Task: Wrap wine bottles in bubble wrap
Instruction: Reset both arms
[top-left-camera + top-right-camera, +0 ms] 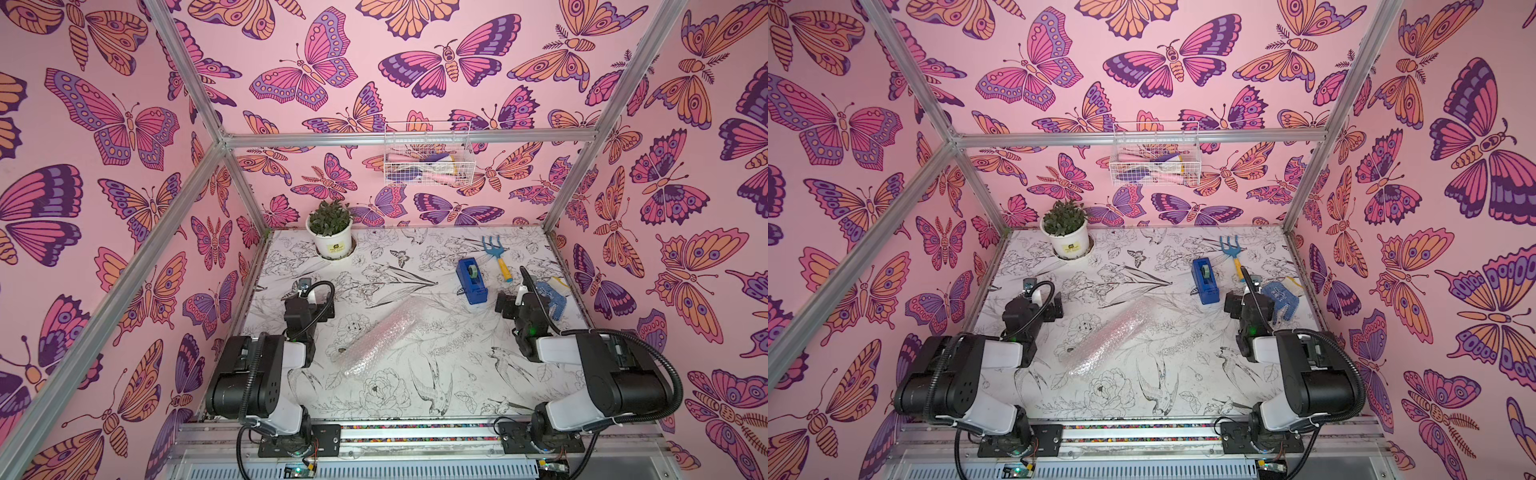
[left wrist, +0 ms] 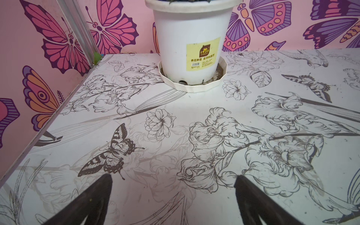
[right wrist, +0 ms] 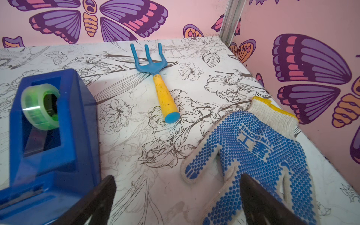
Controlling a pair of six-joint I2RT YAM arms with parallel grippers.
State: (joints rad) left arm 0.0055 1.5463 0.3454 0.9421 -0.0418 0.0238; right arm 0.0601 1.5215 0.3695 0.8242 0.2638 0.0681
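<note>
The bubble wrap (image 1: 380,336) (image 1: 1106,338) lies in the middle of the table as a whitish-pink bubbly roll, running diagonally from near left to far right. The wine bottle does not show; I cannot tell whether it is inside the roll. My left gripper (image 2: 173,176) hovers open over bare table at the left side, well apart from the roll, facing the plant pot. My right gripper (image 3: 178,176) is open at the right side. Nothing is between its fingers, with the blue tape dispenser beside one finger and a glove under the other.
A white plant pot (image 1: 331,239) (image 2: 191,39) stands at the back left. A blue tape dispenser (image 1: 471,282) (image 3: 52,124), a blue-and-yellow hand rake (image 1: 497,257) (image 3: 159,85) and a blue-dotted glove (image 1: 549,297) (image 3: 263,155) lie at the right. A wire basket (image 1: 426,164) hangs on the back wall.
</note>
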